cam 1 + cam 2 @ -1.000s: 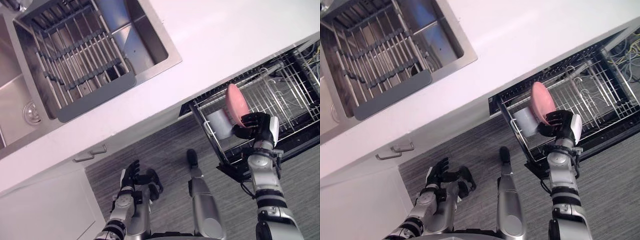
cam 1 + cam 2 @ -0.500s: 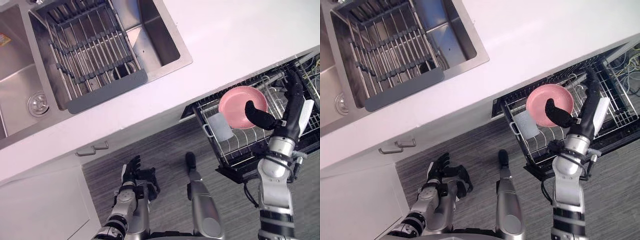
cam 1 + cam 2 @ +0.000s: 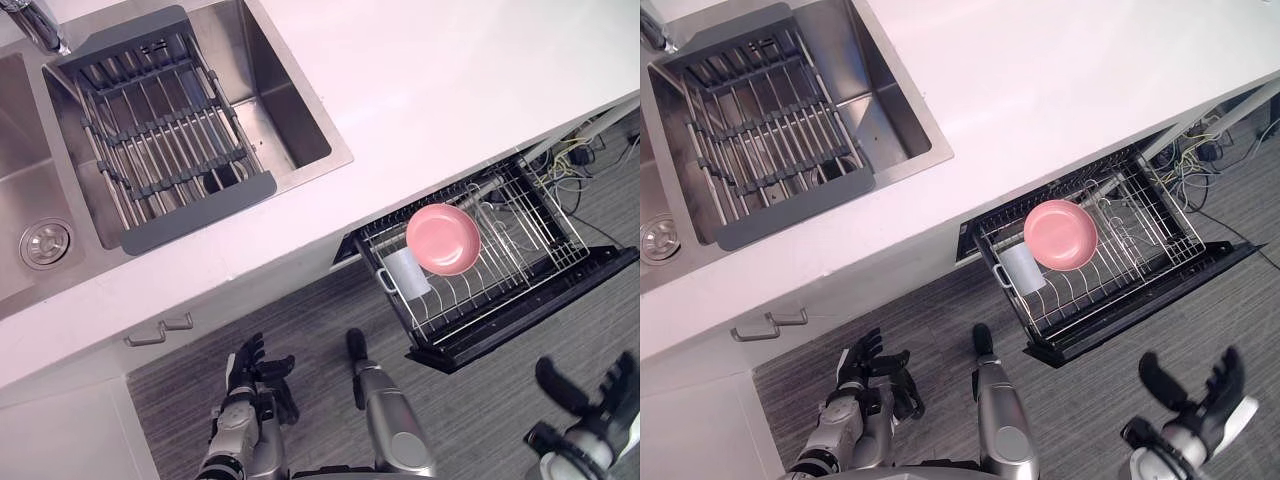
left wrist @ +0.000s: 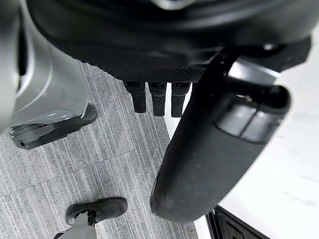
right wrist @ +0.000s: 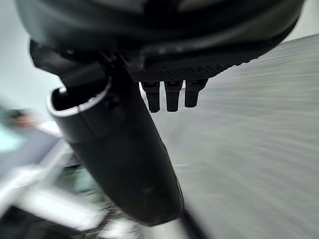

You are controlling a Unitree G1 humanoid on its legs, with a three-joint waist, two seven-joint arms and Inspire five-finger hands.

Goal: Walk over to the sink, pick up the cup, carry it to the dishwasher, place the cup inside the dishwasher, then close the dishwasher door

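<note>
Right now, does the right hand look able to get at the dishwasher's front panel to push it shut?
Probably yes: the right hand hangs open over the floor, apart from the front panel, with nothing lying between them. The cup and pink plate sit in the rack behind the panel.

Left hand (image 3: 246,374) and right hand (image 3: 1198,410) hang low, fingers (image 3: 1226,368) straight and spread.

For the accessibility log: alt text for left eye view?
A pulled-out dishwasher rack holds a white cup beside a pink dish, by a counter with a steel sink. The left robot hand and right robot hand hang open.
</note>
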